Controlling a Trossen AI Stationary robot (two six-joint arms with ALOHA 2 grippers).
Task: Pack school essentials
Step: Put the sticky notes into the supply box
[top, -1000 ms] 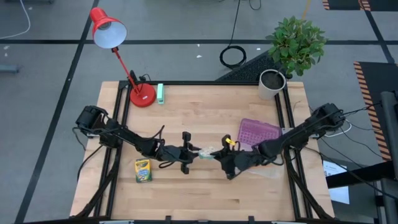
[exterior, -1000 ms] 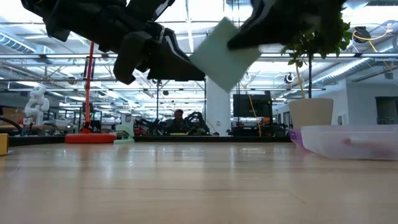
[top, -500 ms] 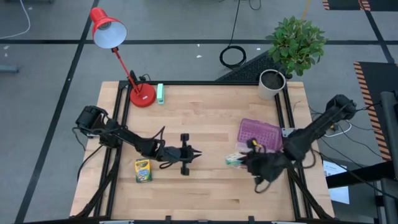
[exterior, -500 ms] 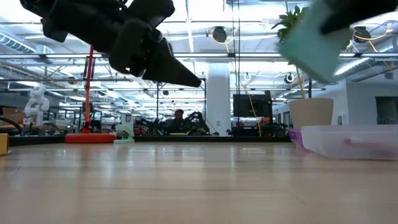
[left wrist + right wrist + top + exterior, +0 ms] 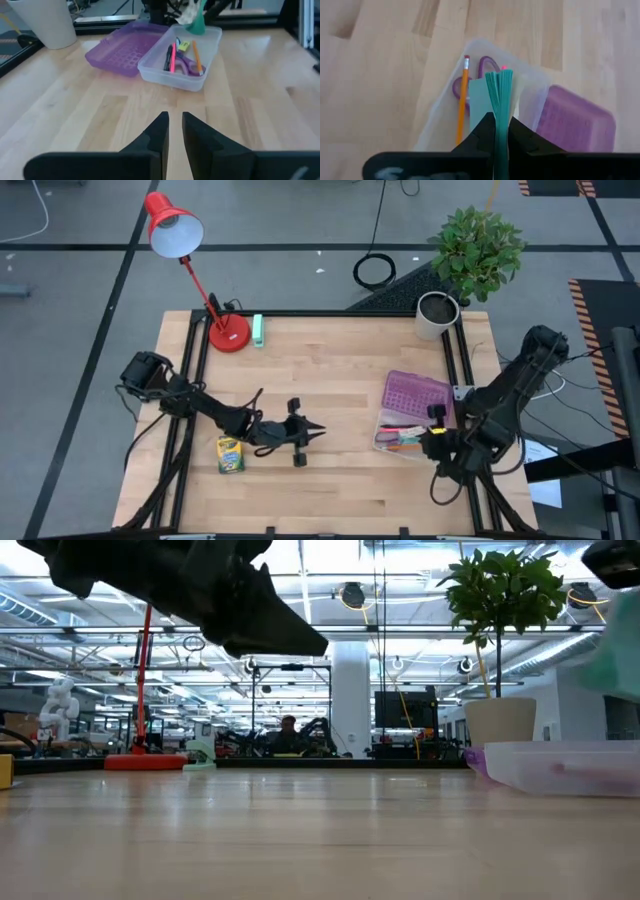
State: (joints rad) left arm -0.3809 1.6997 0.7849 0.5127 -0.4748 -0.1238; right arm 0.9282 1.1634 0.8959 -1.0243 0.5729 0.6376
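Right gripper (image 5: 501, 131) sits over the clear plastic bin (image 5: 400, 442) at the right side of the bench (image 5: 330, 370). Its fingers are clamped on a teal-green pack (image 5: 500, 95), gripped edge-on so that the thin stacked edges show in the right wrist view. The pack hangs above the bin, clear of the contents; from the left wrist view it shows as a pale green shape (image 5: 196, 20) over the bin's far rim.

Inside the bin: an orange pencil (image 5: 462, 97), purple scissors (image 5: 186, 63), a pink pencil (image 5: 173, 56), a black pen (image 5: 168, 56) and a tiny yellow piece (image 5: 183, 46). They lie side by side along the bin's length. A purple lid (image 5: 418, 392) lies flat on the bench, touching the bin on the side nearer the potted plant (image 5: 470, 255).

Left gripper (image 5: 308, 433) is held above the middle of the bench, pointing toward the bin and well apart from it. Fingers nearly together, a narrow gap between the tips, nothing in them.

Yellow-green crayon box (image 5: 230, 453) lies on the bench near the left arm, well apart from the bin. In the low view only its yellow edge shows at the frame's border.

Red desk lamp (image 5: 185, 255) stands at the far left corner of the bench, with a small mint-green block (image 5: 258, 330) just beside its base.
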